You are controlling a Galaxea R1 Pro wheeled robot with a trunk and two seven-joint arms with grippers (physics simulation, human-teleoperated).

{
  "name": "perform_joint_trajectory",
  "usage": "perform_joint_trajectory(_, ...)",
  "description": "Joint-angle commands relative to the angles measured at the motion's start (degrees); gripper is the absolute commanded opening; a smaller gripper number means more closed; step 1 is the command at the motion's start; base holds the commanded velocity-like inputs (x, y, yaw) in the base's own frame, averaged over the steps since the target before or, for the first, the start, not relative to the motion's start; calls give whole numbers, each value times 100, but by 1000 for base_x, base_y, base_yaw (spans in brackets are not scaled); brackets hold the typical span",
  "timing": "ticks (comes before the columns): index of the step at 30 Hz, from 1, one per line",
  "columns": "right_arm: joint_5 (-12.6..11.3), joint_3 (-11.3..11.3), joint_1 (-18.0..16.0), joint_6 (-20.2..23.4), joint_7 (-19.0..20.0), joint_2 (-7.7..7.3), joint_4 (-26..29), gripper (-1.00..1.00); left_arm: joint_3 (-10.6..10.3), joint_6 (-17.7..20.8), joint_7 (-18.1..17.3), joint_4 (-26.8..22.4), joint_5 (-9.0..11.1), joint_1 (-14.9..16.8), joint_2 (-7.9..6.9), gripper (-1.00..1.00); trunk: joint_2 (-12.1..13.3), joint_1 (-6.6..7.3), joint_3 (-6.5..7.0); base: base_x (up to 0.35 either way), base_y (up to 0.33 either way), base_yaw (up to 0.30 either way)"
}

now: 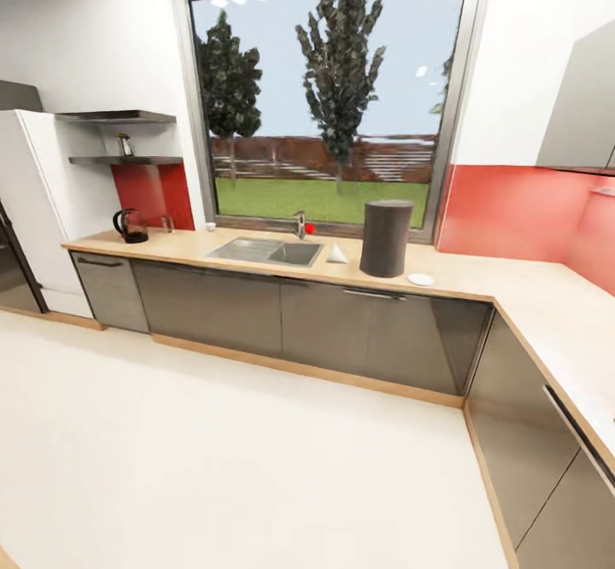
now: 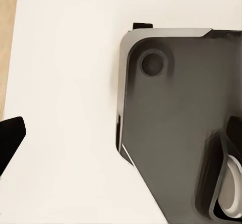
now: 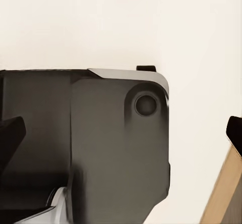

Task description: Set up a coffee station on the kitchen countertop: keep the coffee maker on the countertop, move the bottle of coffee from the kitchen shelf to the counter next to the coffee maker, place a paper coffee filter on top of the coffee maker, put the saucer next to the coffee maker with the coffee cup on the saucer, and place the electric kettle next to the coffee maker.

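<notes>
Head view: the L-shaped tabletop (image 1: 478,277) carries the coffee maker (image 1: 385,238), a tall dark cylinder right of the sink (image 1: 266,251). The white saucer (image 1: 420,279) lies just beside it, the paper coffee filter (image 1: 338,254) between sink and maker, the electric kettle (image 1: 130,225) far left. A bottle (image 1: 125,144) stands on the shelf (image 1: 126,160). Wrist views: robot base (image 2: 176,133) over pale floor (image 2: 65,82); each pincer's fingertips stand well apart, empty.

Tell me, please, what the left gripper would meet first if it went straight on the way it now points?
Probably the robot's own dark base or the pale floor beside it; depth is unclear, and the left gripper's fingertip shows only at the edge.
</notes>
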State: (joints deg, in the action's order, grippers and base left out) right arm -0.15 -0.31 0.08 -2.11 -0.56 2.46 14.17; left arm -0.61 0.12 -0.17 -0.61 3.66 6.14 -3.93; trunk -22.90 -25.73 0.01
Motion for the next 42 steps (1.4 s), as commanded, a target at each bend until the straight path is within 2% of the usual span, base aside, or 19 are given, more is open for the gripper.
perform_joint_trajectory(1, -2, -3, 1, -16, -6, 1, -1, 100, -9, 0, -1, 0, 38, 1, -1, 100, -2, -5, -1, 338, 0, -1)
perform_joint_trajectory(29, -5, -4, 1, -17, -1, 0, 6, 100, -3, -12, 0, -5, 38, 1, 6, 100, -2, -5, -1, 338, 0, -2)
perform_joint_trajectory(42, -11, -4, 1, -17, 3, 0, 7, 100, 0, -12, 0, -9, 38, 1, 4, 100, -2, -5, -1, 338, 0, -191)
